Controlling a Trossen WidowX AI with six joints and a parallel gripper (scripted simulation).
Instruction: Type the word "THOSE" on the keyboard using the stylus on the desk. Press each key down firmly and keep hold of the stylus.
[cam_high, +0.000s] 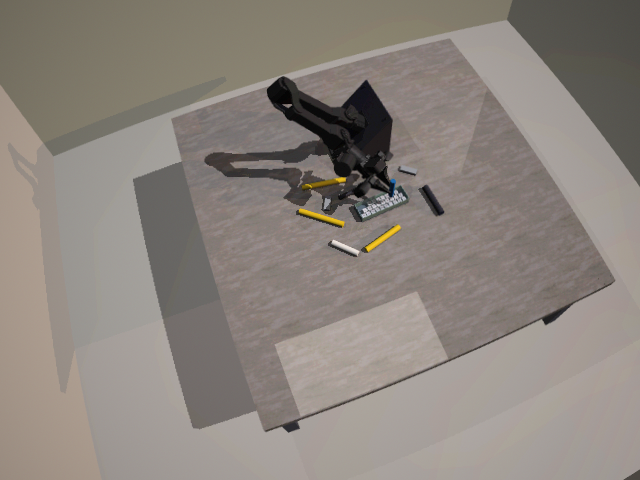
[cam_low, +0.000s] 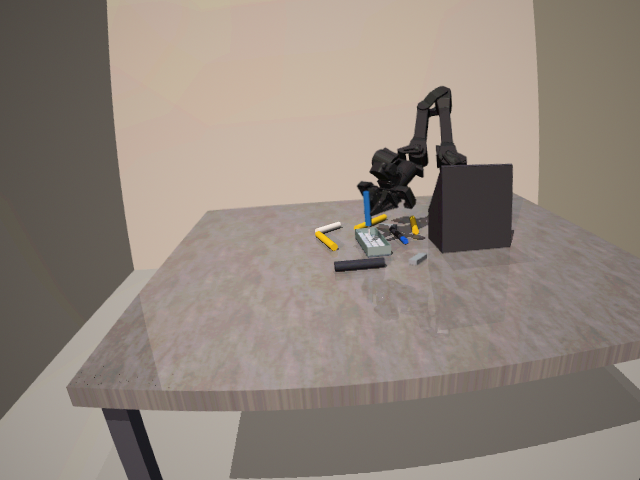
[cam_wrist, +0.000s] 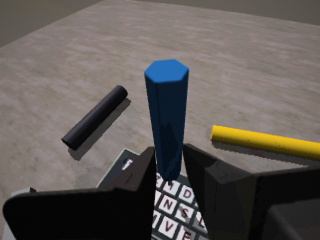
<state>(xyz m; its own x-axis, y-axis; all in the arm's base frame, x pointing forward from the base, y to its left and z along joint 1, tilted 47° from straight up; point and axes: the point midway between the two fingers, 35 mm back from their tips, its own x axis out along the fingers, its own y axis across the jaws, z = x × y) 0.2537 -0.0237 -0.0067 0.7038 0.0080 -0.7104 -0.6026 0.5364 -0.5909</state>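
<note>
My gripper (cam_high: 391, 191) (cam_low: 371, 211) (cam_wrist: 168, 151) is shut on the blue stylus (cam_high: 392, 186) (cam_low: 367, 206) (cam_wrist: 167, 110), which stands about upright between the fingertips. The small keyboard (cam_high: 379, 207) (cam_low: 373, 242) (cam_wrist: 167, 204) has white keys with dark letters in a grey-green frame. The stylus's lower end is over the back row of keys in the wrist view, just behind the keys marked D and N. Whether it touches or presses a key cannot be told. The fingers hide the left and right parts of the keyboard in the wrist view.
A black cylinder (cam_high: 432, 199) (cam_low: 359, 265) (cam_wrist: 95, 117) lies beyond one keyboard end. Yellow sticks (cam_high: 320, 217) (cam_high: 382, 238) (cam_high: 324, 183) and a white stick (cam_high: 344, 248) lie around it. A grey block (cam_high: 407, 169) (cam_low: 418, 258) and a tall dark panel (cam_high: 379, 118) (cam_low: 475, 206) stand nearby.
</note>
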